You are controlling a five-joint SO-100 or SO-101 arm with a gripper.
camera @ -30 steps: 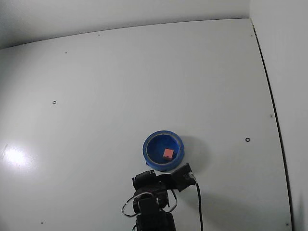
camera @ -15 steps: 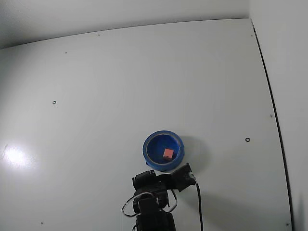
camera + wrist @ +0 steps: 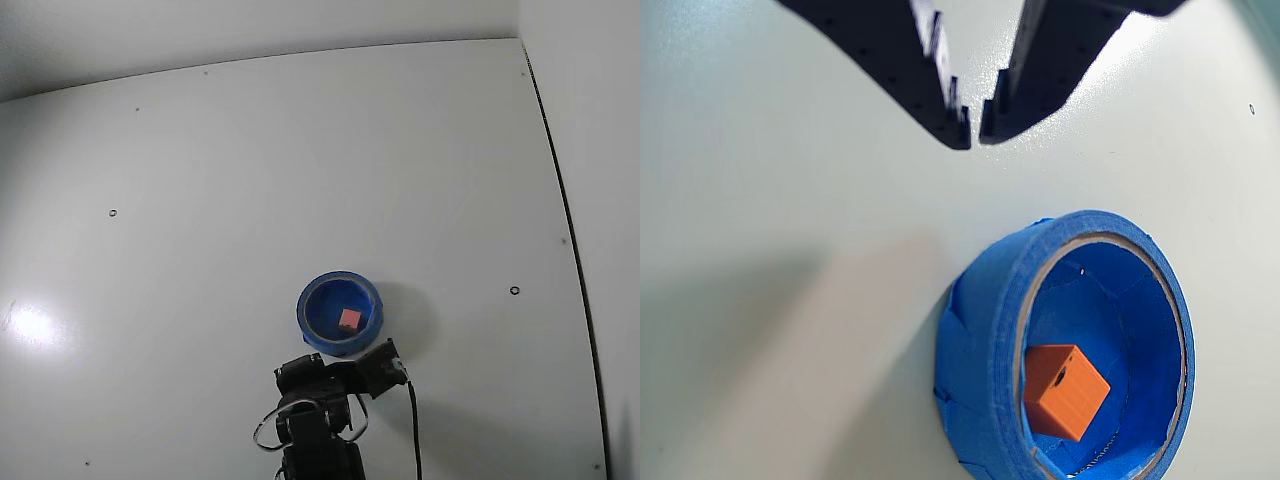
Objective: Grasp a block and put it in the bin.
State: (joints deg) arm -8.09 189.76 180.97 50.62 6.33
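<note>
We see the tool (image 3: 974,128) empty with its tips nearly together above the white tabletop (image 3: 760,260), and beyond it the block (image 3: 1064,391) resting inside the blue bin (image 3: 980,340), a cube with no long axis, seemingly turned corner-on with one holed face upward.

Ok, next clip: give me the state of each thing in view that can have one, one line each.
block: lying inside the bin on its floor, free of the gripper, tilted as the wrist view shows it.
bin: upright on the table, opening up, holding the block.
gripper: empty, jaws nearly together with only a thin gap at the tips, off to one side of the bin and apart from it.
</note>
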